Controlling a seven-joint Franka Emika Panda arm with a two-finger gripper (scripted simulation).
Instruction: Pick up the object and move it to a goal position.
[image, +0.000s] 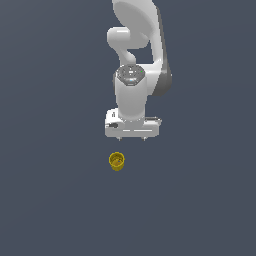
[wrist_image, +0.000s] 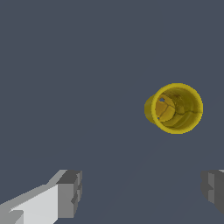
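The object is a small yellow cup-like cylinder (image: 117, 161) with a hollow top, standing upright on the dark grey floor. It also shows in the wrist view (wrist_image: 175, 108), seen from above into its hollow. My white gripper (image: 133, 138) hangs above the floor, just behind the cup and slightly toward the exterior view's right. Its jaws are spread wide and hold nothing. In the wrist view the gripper (wrist_image: 142, 192) shows two grey fingertips (wrist_image: 70, 192) far apart, and the cup lies outside the gap between them.
The plain dark grey floor (image: 50, 200) surrounds the cup. The white arm (image: 135, 50) rises behind the gripper toward the top of the exterior view.
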